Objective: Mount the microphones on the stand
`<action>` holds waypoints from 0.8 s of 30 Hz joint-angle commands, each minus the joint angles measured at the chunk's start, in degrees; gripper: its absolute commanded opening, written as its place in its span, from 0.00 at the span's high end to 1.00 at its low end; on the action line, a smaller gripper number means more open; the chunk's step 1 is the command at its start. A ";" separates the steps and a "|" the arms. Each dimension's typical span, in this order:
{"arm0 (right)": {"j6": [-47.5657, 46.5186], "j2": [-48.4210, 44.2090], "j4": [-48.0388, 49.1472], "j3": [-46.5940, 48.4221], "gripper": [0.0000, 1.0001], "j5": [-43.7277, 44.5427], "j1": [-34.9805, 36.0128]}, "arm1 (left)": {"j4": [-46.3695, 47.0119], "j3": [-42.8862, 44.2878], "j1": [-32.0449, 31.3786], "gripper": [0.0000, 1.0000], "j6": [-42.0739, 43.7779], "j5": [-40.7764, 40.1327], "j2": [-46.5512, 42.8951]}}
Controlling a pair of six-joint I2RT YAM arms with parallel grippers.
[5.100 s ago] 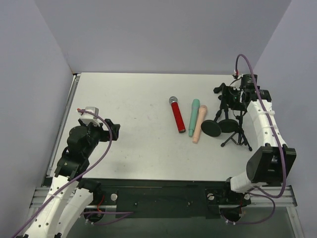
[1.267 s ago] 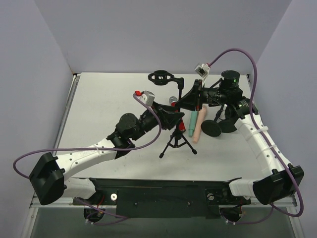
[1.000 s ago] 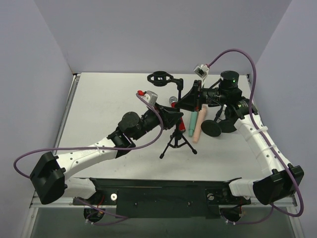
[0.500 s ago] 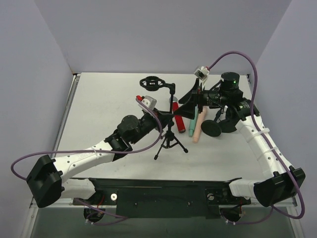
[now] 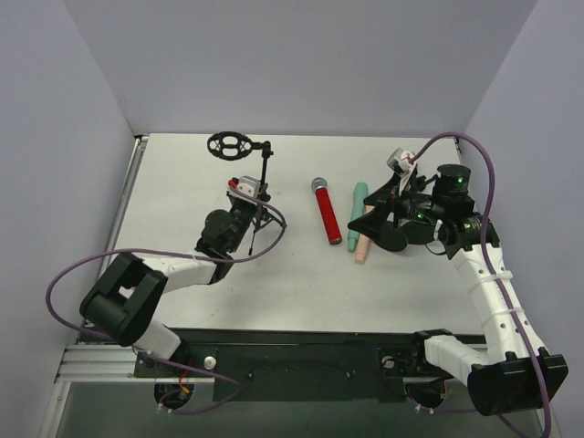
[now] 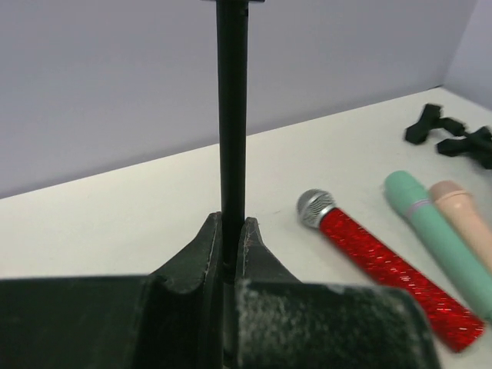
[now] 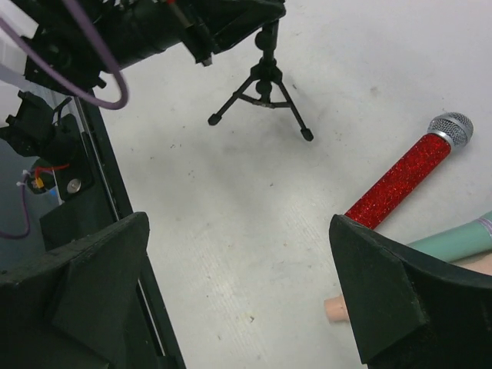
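Observation:
A black tripod stand (image 5: 266, 164) with a ring mount on top stands at the left middle of the table. My left gripper (image 5: 254, 204) is shut on its thin pole (image 6: 231, 115), which runs up between the two fingers (image 6: 201, 250). The red microphone (image 5: 326, 213), the mint-green one (image 5: 358, 212) and the peach-pink one (image 5: 367, 239) lie side by side on the table. They also show in the left wrist view, the red one (image 6: 384, 265) nearest. My right gripper (image 7: 238, 284) hangs open and holds nothing, over the mint-green and peach-pink microphones. The tripod legs (image 7: 265, 84) show beyond it.
Two black round bases (image 5: 404, 235) and other black stand parts (image 6: 453, 138) sit at the right, under my right arm. A black rail (image 7: 100, 207) runs along the table's near edge. Lilac walls close in the back and sides.
The right gripper opened, let go of the stand and drew back to the right. The left gripper closed on the pole and carried the stand leftward, away from the microphones.

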 commanded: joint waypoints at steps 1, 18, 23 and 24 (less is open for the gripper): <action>-5.67 -1.75 2.25 -2.69 0.03 -2.07 -0.37 | 22.29 3.56 3.66 1.00 5.72 1.01 6.77; -7.26 -0.87 1.90 -8.76 0.03 -4.88 -1.86 | 34.54 -9.36 3.76 1.00 4.06 3.12 12.14; -7.26 -0.87 1.81 -9.20 0.03 -5.41 -2.48 | 34.45 -11.12 3.23 0.74 3.97 1.63 11.35; -7.26 -0.96 1.73 -9.29 0.03 -5.41 -2.57 | 34.45 -11.38 2.88 0.62 3.88 1.46 11.17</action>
